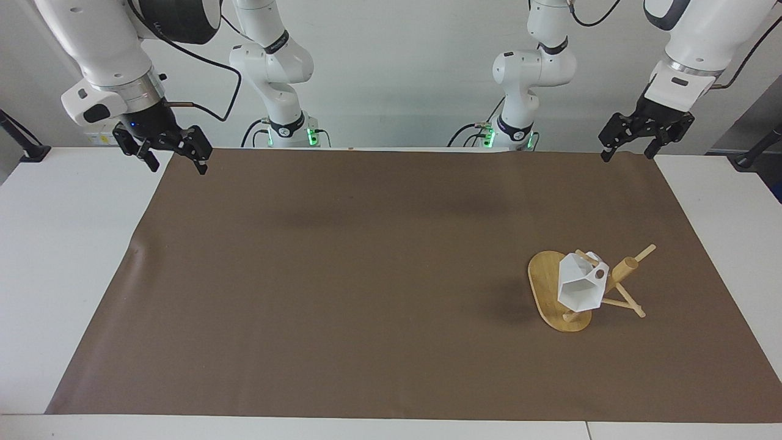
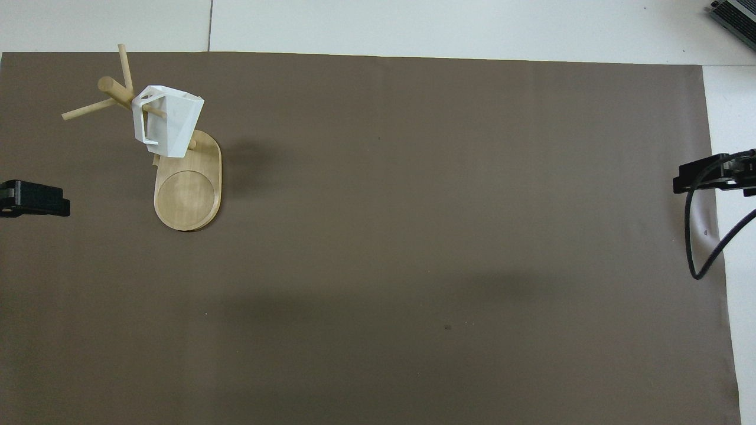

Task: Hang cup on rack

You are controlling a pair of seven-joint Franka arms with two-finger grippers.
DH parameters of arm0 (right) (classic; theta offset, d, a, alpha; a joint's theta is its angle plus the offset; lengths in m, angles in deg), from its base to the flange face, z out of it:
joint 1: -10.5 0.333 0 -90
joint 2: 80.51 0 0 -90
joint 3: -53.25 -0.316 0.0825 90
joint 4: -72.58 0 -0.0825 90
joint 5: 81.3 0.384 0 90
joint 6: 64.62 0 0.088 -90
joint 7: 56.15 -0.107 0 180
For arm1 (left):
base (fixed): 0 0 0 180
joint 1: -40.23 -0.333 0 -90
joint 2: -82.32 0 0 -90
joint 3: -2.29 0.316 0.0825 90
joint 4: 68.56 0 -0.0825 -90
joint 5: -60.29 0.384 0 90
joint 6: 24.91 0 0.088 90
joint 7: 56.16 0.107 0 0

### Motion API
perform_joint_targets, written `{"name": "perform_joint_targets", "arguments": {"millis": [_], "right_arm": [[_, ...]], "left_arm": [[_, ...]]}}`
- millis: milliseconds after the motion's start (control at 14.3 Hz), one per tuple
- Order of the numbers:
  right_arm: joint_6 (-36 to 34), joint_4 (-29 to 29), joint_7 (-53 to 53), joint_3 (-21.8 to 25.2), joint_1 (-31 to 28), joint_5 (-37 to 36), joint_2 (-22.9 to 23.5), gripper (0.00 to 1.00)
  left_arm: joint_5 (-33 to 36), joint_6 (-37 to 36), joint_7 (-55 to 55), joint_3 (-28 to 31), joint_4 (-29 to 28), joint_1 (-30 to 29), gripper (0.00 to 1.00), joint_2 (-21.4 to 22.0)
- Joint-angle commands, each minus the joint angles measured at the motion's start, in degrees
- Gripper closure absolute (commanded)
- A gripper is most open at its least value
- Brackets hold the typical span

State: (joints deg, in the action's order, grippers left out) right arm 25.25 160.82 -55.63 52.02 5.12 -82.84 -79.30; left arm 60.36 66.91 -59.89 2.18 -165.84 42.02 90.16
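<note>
The white faceted cup hangs by its handle on a peg of the bamboo rack, which stands toward the left arm's end of the mat. High over the mat's edge at that end, my left gripper is open and holds nothing. My right gripper hangs open and empty over the mat's edge at the right arm's end. Both grippers are well apart from the cup and rack.
A brown mat covers most of the white table. A black cable loops down from the right arm's wrist.
</note>
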Motion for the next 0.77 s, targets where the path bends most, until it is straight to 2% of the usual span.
{"name": "perform_joint_targets", "arguments": {"millis": [0,490,699], "right_arm": [[0.4,0.88,1.32,-0.27,-0.24,-0.23,-0.6,0.0],[0.4,0.97,1.32,-0.27,-0.24,-0.23,-0.6,0.0],[0.4,0.97,1.32,-0.27,-0.24,-0.23,-0.6,0.0]], "left_arm": [[-0.25,0.03,-0.58,-0.33,-0.98,-0.48,0.0,0.95],[-0.43,-1.2,0.64,-0.68,-0.72,0.4,0.0,1.03],[-0.43,-1.12,6.09,-0.77,-0.8,0.4,0.0,1.03]]}}
